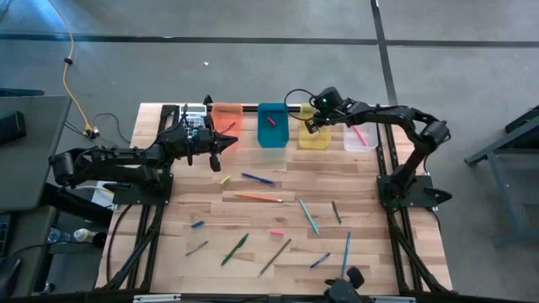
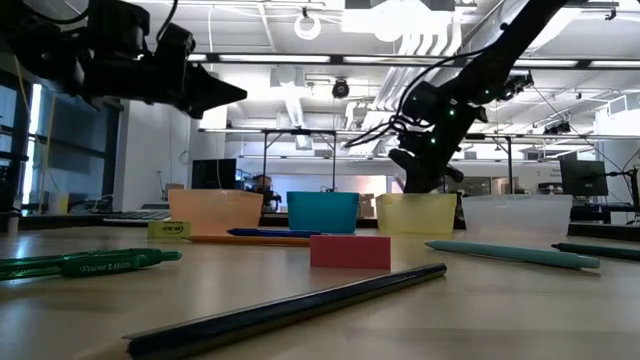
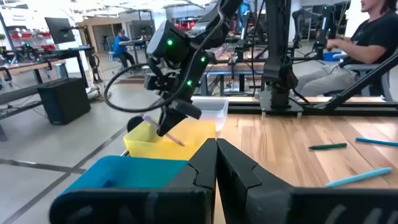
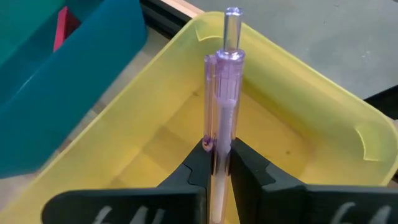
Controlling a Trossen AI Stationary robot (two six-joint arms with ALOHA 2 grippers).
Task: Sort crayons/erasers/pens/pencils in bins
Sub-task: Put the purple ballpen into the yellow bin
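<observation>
Four bins stand in a row at the table's far edge: orange (image 1: 226, 118), teal (image 1: 273, 126), yellow (image 1: 316, 136) and clear (image 1: 360, 139). My right gripper (image 1: 313, 124) hangs over the yellow bin (image 4: 155, 137), shut on a translucent purple pen (image 4: 222, 93). Beside the orange bin my left gripper (image 1: 221, 145) is shut and empty, pointing level toward the table's right. Pens, pencils, crayons and erasers lie flat on the wood, among them a blue pen (image 1: 257, 178), an orange pencil (image 1: 258, 198), a pink eraser (image 1: 276, 231) and a yellow-green eraser (image 1: 225, 179). My right gripper pinches the purple pen's barrel (image 4: 219, 149) between its two fingers. The fingers slant down from the table's right side. The pen runs on past the fingertips, its clicker end (image 4: 231, 18) foremost, tilted and lifted clear above the yellow bin's floor.
The teal bin holds a pink eraser (image 1: 271, 121), and the clear bin a pink stick (image 1: 360, 135). A teal pen (image 1: 308, 216), a green pen (image 1: 235, 249), dark pencils (image 1: 275, 257) and another blue pen (image 1: 346, 250) lie toward the near edge. People sit beyond the table (image 3: 367, 37).
</observation>
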